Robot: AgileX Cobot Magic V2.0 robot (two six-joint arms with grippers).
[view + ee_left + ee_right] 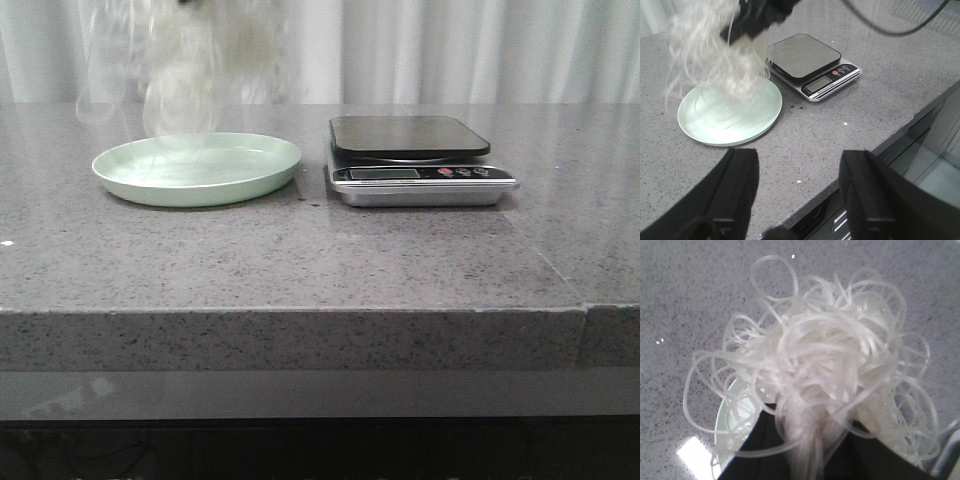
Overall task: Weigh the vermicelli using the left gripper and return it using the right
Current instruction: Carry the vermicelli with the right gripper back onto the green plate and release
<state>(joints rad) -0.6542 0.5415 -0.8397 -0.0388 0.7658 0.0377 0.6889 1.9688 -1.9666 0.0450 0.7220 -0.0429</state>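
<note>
Nearest the camera in the left wrist view, the left gripper (800,195) hangs over the front edge of the grey speckled tabletop (320,260) with its two dark fingers (735,190) spread wide and nothing between them. Further in, the pale green plate (197,169) rests on the left part of the tabletop, and the kitchen scale (420,160) sits just beside it on the right, its dark platform bare and not touching the plate. Above the plate, clear of its surface, the vermicelli (815,370) hangs as a loose bunch of looping translucent strands, pinched from above by the right gripper (757,20), whose dark fingers close on the top of the bunch; pale curtains (450,50) stand behind
</note>
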